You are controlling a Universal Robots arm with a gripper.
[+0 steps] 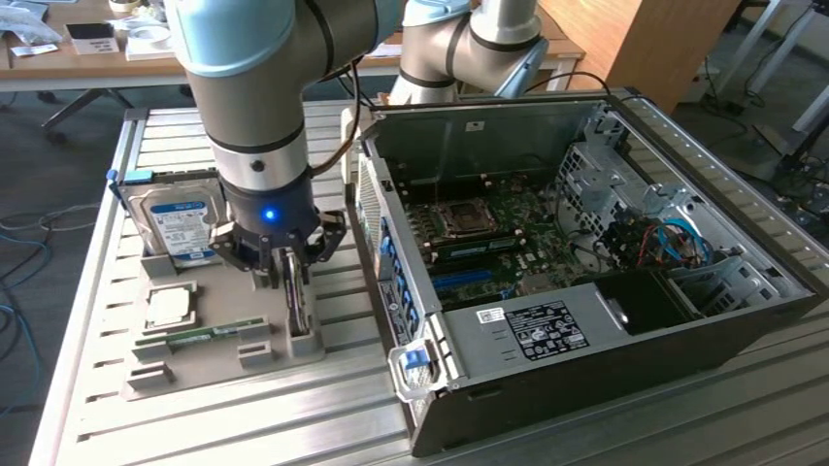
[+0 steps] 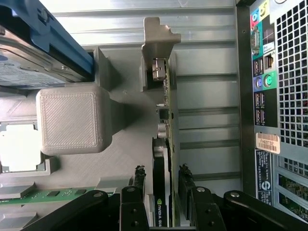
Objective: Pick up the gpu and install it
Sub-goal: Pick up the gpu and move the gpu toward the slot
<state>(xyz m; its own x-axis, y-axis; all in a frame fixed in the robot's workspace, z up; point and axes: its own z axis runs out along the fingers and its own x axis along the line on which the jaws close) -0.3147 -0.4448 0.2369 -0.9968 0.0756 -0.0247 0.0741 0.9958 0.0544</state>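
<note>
Arm (image 1: 259, 116) stands upright over the grey holder (image 1: 194, 374) on the bench (image 1: 259, 432), to the exterior view's left of the open case (image 1: 583, 335).

The gpu (image 1: 301, 309) is on edge in its slot at the holder's case-side rim, not lifted. Wrist view: the gpu (image 2: 168, 110) runs away from the camera and ends at its silver bracket (image 2: 156, 43). Standing on edge leaves both flat faces free for a pinch from above, which is probably why the holder props it that way.

Claw (image 1: 291, 282) is down over the card. Wrist view: claw (image 2: 162, 169) is wide, with one of its fingers (image 2: 139, 185) on each side of the card at the fan end. Thin gaps show on both sides, so it straddles the card and is not clamped. Nothing is held.

A hard drive (image 1: 182, 228) leans at the holder's far end and a RAM stick (image 1: 208, 337) stands on its long edge nearer the camera. Both are apart from the claw.

The case lies on its side with the motherboard (image 1: 492, 233) facing up, so its slots can be reached from above. No card is seated there that I can make out; install not done.
</note>
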